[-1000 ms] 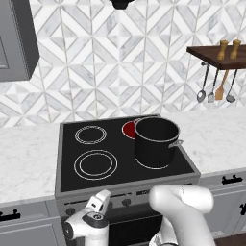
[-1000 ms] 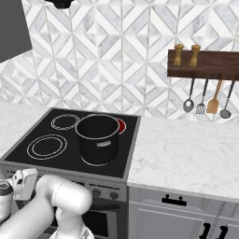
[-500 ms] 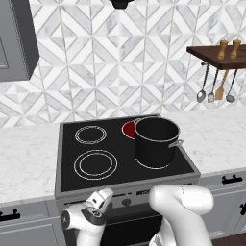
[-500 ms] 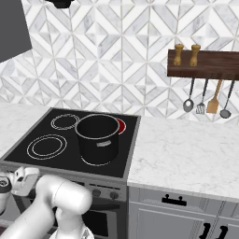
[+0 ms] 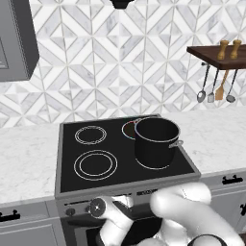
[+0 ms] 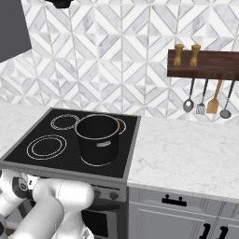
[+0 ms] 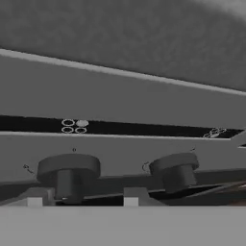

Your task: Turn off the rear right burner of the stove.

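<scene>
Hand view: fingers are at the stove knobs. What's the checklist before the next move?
1. Knob lined up: ok. The left knob sits between the fingers.
2. Correct knob: probably ok. The four-circle mark above it has its upper right circle filled, though this view may be rolled.
3. Fingers touching the knob: cannot tell. A gap shows on one side.
4. Rear right burner off: ok. No red glow shows beside the pot.
5. Neighbouring knob clear: ok. The right knob stands apart from the fingers.
</scene>
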Robot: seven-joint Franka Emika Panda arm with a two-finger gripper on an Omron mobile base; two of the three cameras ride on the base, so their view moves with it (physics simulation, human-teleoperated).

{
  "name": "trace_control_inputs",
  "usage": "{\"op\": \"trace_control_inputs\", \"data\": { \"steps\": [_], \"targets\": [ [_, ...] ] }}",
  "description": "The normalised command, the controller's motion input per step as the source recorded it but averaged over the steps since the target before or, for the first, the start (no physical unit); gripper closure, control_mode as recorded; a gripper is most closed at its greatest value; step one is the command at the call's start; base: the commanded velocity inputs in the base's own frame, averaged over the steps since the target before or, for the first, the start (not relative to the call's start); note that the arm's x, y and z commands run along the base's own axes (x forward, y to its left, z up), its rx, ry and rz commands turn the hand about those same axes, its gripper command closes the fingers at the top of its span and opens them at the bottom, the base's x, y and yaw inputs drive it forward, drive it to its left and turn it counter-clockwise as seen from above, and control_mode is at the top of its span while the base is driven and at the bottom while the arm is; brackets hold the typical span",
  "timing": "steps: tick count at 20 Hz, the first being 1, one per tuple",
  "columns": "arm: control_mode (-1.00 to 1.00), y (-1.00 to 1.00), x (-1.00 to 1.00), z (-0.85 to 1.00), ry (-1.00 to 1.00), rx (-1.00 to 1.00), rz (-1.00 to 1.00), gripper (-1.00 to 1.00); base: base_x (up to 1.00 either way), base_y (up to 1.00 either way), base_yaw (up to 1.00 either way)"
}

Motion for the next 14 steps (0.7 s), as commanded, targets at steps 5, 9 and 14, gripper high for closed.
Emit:
{"op": "trace_control_inputs", "data": {
  "steps": [5,9,14],
  "targets": [
    [-1.00,-0.51,-0.27,0.00,-0.35,0.79,-0.30,1.00,0.00,0.00,0.00],
    [-1.00,-0.42,-0.12,0.00,-0.33,0.79,-0.29,1.00,0.00,0.00,0.00],
    [-1.00,-0.26,-0.20,0.03,-0.28,0.73,-0.26,1.00,0.00,0.00,0.00]
  ]
}}
